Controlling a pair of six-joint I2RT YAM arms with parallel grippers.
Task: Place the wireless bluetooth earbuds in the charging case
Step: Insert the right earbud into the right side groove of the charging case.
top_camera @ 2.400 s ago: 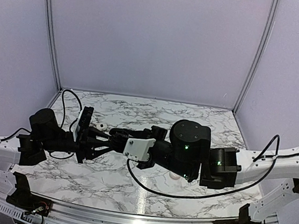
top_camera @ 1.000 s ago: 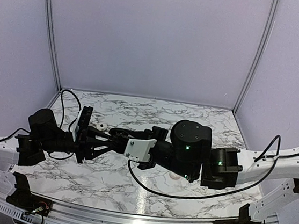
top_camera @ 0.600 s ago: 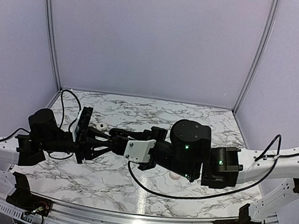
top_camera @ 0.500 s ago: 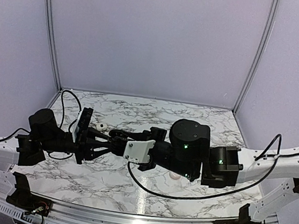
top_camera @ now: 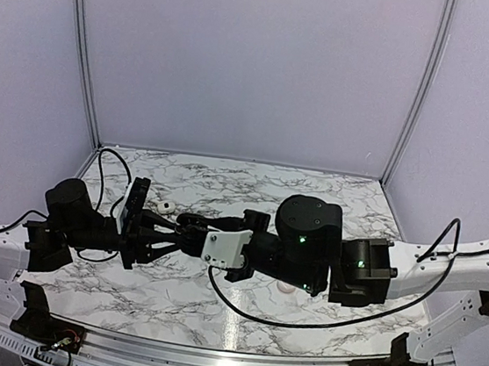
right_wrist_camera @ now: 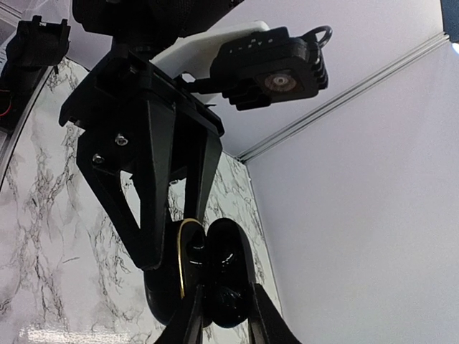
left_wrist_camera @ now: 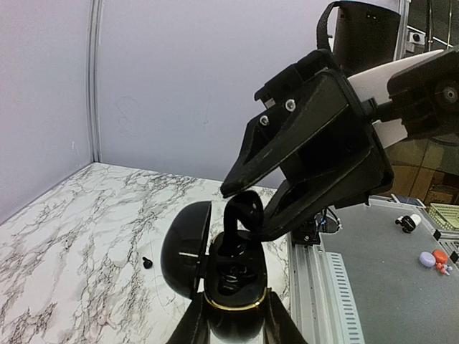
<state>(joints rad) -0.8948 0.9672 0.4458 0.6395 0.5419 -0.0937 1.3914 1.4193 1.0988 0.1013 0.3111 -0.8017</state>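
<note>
The top view shows only a dark knot where the two arms meet over the middle-left of the desk (top_camera: 332,193), too crowded to read. The left wrist view opens it up: the left pincer (left_wrist_camera: 233,326) is clamped narrowly on the lower body of the charging case (left_wrist_camera: 235,315), a glossy black shell with a gold rim (left_wrist_camera: 233,305). Its lid (left_wrist_camera: 183,247) is swung open toward 9 o'clock. The black earbud (left_wrist_camera: 242,215) stands upright in the mouth of the case, its lower end inside. The right wrist view shows the right pincer (right_wrist_camera: 222,315) drawn in close around that earbud, pressed against the gold-rimmed opening, with the left arm's fingers and camera block filling the frame above. On the desk, a small black bit (left_wrist_camera: 147,262) lies near the case at 9 o'clock of it. From above, a small white bud (top_camera: 164,207) sits just beyond the left pincer at 12 o'clock. A pale rounded thing (top_camera: 286,287) peeks from under the right arm, mostly hidden by it. Off the desk edge, a grey surface (left_wrist_camera: 373,287) carries a few tiny coloured pieces (left_wrist_camera: 434,258). The desk is white marble with grey veins, closed in by lilac walls with metal corner strips.
</note>
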